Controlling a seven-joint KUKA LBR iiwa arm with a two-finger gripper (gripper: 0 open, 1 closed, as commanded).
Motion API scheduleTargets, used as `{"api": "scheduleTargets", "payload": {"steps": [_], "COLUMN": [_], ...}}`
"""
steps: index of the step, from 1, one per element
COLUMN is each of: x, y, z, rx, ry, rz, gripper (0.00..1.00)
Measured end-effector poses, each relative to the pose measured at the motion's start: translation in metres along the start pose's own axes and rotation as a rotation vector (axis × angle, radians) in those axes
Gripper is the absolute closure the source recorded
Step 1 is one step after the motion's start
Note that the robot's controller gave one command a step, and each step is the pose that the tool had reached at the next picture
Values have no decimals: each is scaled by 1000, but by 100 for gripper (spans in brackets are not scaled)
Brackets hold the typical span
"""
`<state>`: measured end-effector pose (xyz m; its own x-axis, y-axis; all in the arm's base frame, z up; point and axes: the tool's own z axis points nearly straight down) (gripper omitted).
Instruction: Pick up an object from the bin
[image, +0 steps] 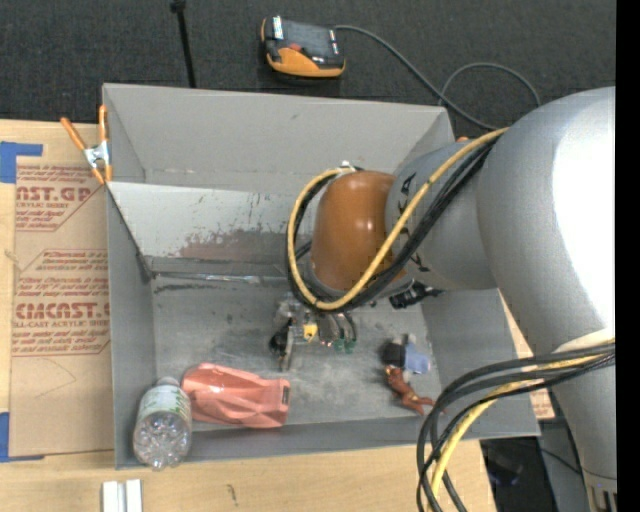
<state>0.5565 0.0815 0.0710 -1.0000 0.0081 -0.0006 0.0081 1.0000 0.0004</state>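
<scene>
The claw (308, 337) hangs low over bare floor near the middle of the grey metal bin (250, 130), under the arm's orange cover. Whether it is open or closed cannot be told, and nothing shows in its grip. Nearest it, just below and to its left in the view, lies a crumpled pink soft pouch (238, 396), apart from the claw. Beyond that pouch lies a clear plastic bottle (163, 426). To the claw's right sit a small blue-and-black block (405, 355) and a small reddish-brown piece (405, 387).
</scene>
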Motion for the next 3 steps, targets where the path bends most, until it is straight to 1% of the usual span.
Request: {"api": "scheduleTargets", "payload": {"steps": [1,2,3], "x": [10,2,32], "y": [-3,6,-6], "z": [-39,-101,-141], "rx": [1,0,0], "ry": [9,3,1], "rz": [-4,-10,7], "gripper": [100,100,100]}}
